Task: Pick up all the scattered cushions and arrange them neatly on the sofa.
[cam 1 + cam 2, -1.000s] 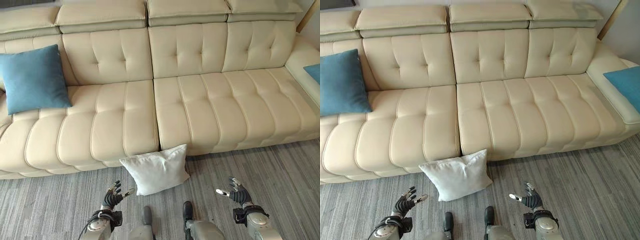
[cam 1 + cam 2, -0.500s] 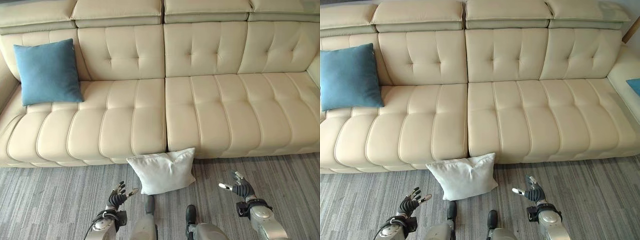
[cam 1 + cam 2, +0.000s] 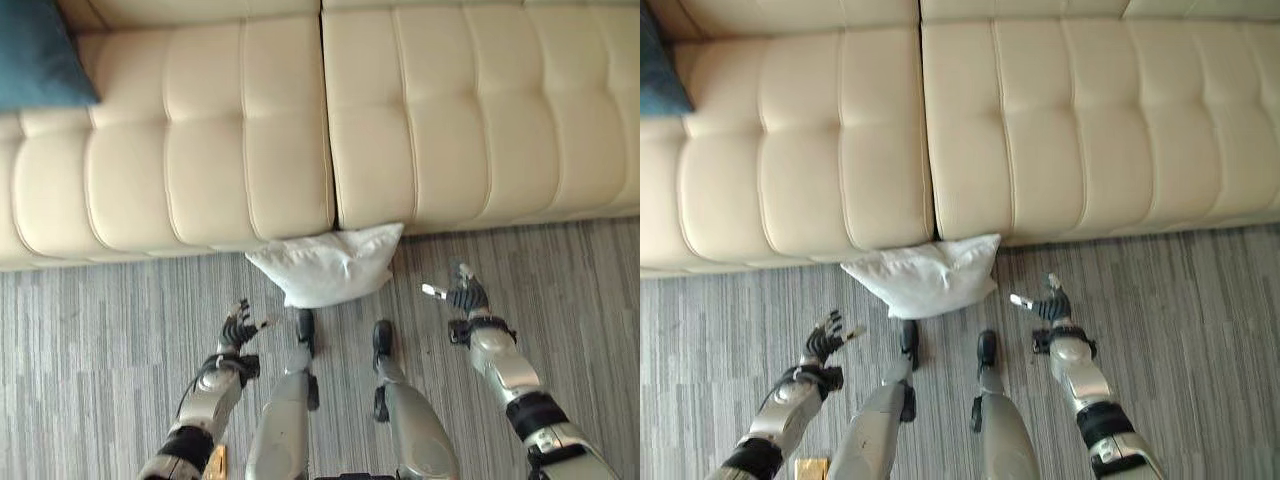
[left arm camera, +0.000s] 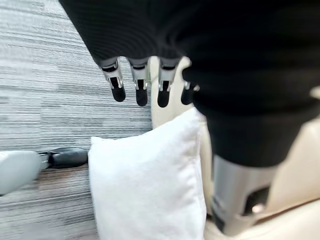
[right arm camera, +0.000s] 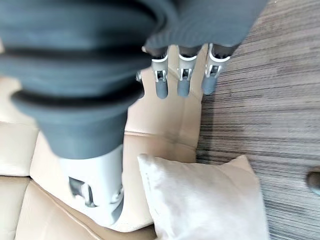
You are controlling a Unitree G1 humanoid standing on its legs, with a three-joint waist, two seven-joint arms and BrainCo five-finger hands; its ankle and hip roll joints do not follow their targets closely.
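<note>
Fingers [image 4: 139,85] of the left hand [image 3: 238,328] hang straight and relaxed, thumb set apart, holding nothing; the hand hovers over the grey striped carpet [image 3: 90,330], just left of the white cushion [image 3: 330,265] and not touching it. Across from it, the right hand [image 3: 462,297] is likewise released, its fingers [image 5: 182,79] extended and its thumb pointing inward toward the cushion, with a strip of carpet between them. The white cushion lies on the floor between the two hands, tilted, with its far edge pressed against the front of the cream sofa [image 3: 250,130], right below the seam where two seat sections meet. The wrist views show the same cushion past each hand's fingertips, leaning on the sofa's base. Farther out, a blue cushion [image 3: 35,50] sits on the sofa seat at the far left, well apart from the white one, and partly cut off by the view's edge.
</note>
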